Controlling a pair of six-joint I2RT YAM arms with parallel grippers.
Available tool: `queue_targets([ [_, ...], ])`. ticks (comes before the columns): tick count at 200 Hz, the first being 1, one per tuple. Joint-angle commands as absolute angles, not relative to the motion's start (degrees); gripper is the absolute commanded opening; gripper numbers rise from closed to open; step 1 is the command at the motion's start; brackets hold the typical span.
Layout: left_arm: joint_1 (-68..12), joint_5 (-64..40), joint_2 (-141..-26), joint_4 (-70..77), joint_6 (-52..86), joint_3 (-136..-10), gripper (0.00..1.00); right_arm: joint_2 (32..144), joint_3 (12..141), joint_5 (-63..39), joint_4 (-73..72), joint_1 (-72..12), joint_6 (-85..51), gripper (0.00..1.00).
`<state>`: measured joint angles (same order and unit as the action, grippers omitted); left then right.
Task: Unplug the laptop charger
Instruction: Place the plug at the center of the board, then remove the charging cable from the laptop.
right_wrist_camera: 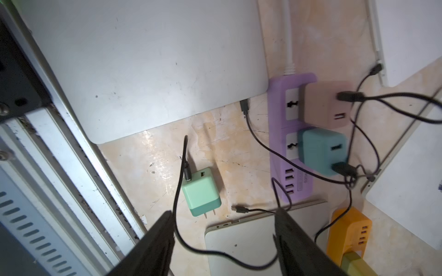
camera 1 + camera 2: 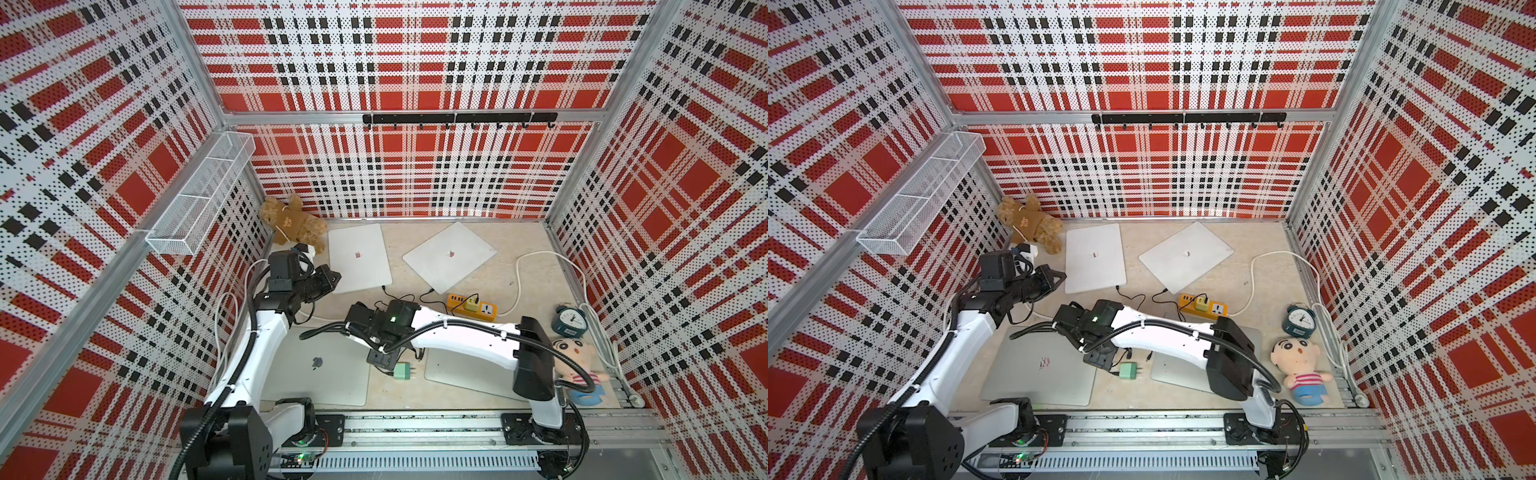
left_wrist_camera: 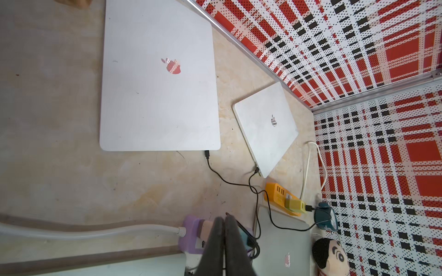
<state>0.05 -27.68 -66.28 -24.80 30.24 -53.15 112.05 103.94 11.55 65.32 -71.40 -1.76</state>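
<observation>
Scuffed matt metal laptop lid [image 1: 143, 67]; smooth plastic mint charger [image 1: 201, 191]; matt purple plastic power strip [image 1: 277, 100]; glossy, scratched, marbled surface [image 1: 227, 148].

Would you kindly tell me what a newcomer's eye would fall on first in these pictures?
The red, black and white plaid wall panels surrounding the cell grab attention first. Next, the mint-green charger block lying unplugged on the beige tabletop, prongs bare, close to the right gripper with its jaws open. Nearby sits a lilac power strip carrying two plugged-in adapters.
</observation>
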Motion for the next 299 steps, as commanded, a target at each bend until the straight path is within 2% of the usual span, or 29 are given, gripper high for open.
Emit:
queue_targets([
  [1, -2.55, -24.15, -67.18, -23.18, 31.44, -56.24, 0.10, 107.04, 99.39, 13.57, 60.92, -69.78, -4.60, 0.69],
  [54, -9.67, -18.90, -68.82, -22.13, 32.22, -58.26, 0.13, 92.22, 87.07, 14.21, 50.85, -63.17, -9.98, 0.70],
  [104, -21.79, -8.88, -67.54, -18.35, 30.20, -57.40, 0.19, 78.36, 72.63, 12.13, 40.20, -53.84, -20.76, 0.71],
  [140, -28.23, -4.03, -68.19, -15.52, 27.01, -56.04, 0.23, 71.48, 61.54, 3.30, 29.67, -42.77, -28.29, 0.73],
  [166, -33.30, -1.37, -69.19, -12.83, 24.18, -55.13, 0.26, 70.56, 58.21, -3.47, 24.18, -36.26, -31.14, 0.73],
  [202, -38.74, 0.60, -70.96, -11.03, 18.68, -55.11, 0.29, 73.08, 62.20, -4.13, 26.70, -33.94, -31.29, 0.73],
  [299, -42.29, 0.53, -79.85, -10.27, 7.65, -57.69, 0.31, 74.57, 63.81, -2.21, 24.20, -31.56, -36.06, 0.81],
])
